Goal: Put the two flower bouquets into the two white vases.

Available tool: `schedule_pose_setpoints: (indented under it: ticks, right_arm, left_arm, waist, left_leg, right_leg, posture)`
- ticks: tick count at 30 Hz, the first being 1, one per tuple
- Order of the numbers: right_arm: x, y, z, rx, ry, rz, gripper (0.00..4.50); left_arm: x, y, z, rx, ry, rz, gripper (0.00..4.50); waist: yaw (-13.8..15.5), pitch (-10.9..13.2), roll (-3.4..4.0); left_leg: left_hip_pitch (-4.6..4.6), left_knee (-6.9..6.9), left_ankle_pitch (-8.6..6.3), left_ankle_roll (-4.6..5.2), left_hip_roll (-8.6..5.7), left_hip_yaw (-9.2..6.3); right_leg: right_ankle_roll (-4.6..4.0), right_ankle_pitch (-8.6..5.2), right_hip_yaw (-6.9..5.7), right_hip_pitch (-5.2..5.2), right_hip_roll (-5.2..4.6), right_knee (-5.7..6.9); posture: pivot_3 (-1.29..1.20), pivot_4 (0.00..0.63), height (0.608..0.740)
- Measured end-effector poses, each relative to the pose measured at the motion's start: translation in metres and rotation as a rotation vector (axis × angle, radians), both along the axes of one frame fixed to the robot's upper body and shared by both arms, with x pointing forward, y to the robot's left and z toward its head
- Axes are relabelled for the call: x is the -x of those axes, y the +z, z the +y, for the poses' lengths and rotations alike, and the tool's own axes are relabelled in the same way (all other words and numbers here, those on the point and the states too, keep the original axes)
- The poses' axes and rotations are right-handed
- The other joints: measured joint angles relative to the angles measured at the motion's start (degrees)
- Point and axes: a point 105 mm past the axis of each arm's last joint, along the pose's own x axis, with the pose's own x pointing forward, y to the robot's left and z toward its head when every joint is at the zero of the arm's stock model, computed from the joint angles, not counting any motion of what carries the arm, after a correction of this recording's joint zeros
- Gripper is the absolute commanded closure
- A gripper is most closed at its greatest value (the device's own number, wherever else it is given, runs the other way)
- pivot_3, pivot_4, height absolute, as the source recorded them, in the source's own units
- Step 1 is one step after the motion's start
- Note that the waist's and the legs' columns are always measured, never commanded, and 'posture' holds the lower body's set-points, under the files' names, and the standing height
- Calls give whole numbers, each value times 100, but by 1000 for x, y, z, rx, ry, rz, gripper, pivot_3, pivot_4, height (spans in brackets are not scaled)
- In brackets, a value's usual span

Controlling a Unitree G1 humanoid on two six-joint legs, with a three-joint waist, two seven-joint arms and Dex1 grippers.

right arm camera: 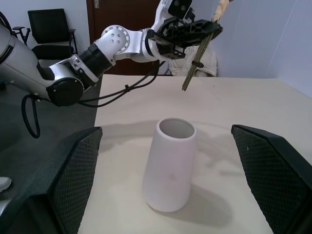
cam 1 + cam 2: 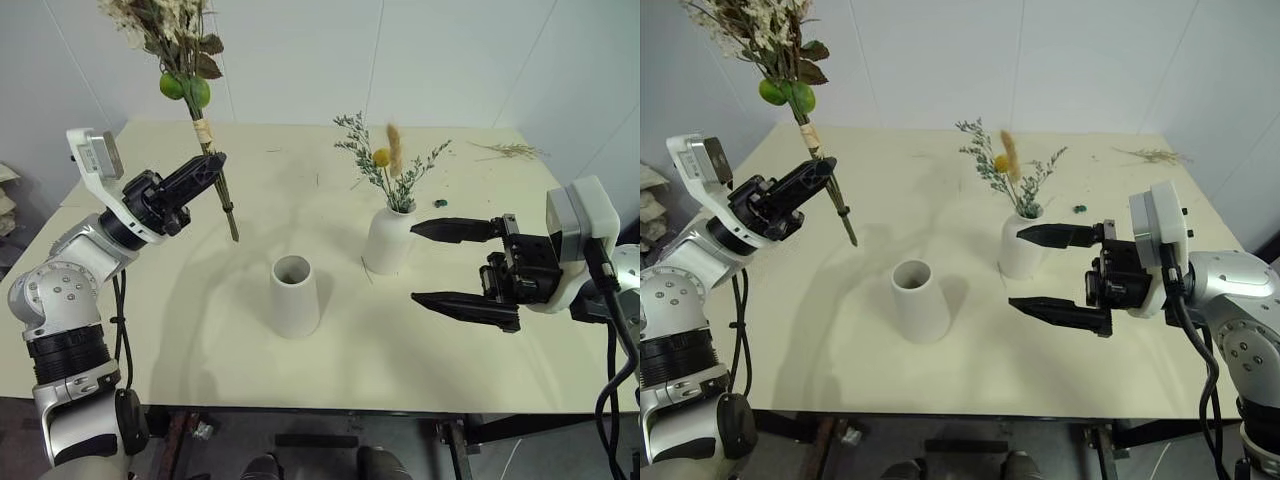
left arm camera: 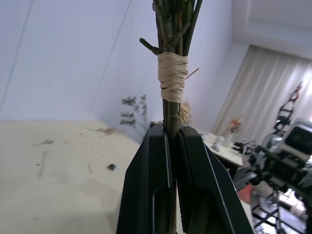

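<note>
Head views: our left gripper [image 2: 208,166] is clamped on the brown-bound stems of the big bouquet w/ green leaves & pale blossoms [image 2: 180,55], held upright above the cream table [image 2: 200,340], stem ends hanging free. Our right gripper [image 2: 455,265] is spread wide, holding nothing, just beside the rounded narrow-neck white vase [image 2: 389,240], which already carries the thin grey-green sprig bunch w/ yellow ball flower [image 2: 385,160]. The tapered wide-mouthed white vase [image 2: 294,296] stands empty, mid-table.

Left wrist view: fingers [image 3: 151,190] pinched on stems below the binding.

Right wrist view: tapered vase sits between the wide-apart fingers [image 1: 73,175], untouched.
</note>
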Motion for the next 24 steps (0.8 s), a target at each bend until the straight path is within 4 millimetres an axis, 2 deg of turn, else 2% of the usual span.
schedule_pose_setpoints:
  ticks: [5,12,16,24]
  right_arm:
    - [0,-1,1,-14,-10,20,0]
    - [-7,-12,-5,-1,-58,39,0]
    - [-14,-20,-10,-11,-96,65,0]
    - [-19,-19,-10,-44,-134,48,0]
  left_arm:
    - [13,9,-22,9,-104,-49,4489]
    - [19,5,-39,12,-169,-42,4489]
    - [20,-10,-47,18,-182,-32,4489]
    - [11,-44,-56,-36,-97,-85,4489]
  waist:
    - [-1,0,0]
    - [-4,0,0]
    - [-5,0,0]
    - [8,0,0]
  left_leg:
    - [0,-1,0,0,1,-2]
    - [2,0,0,0,0,-1]
    - [2,0,0,0,0,0]
    - [2,0,0,0,-1,0]
  right_leg:
    - [0,0,0,0,1,-1]
    - [0,0,1,1,2,1]
    - [0,0,1,1,2,-1]
    - [-3,0,1,4,2,-10]
  posture:
    - [0,150,740]
    - [0,150,740]
    - [0,150,740]
    - [0,150,740]
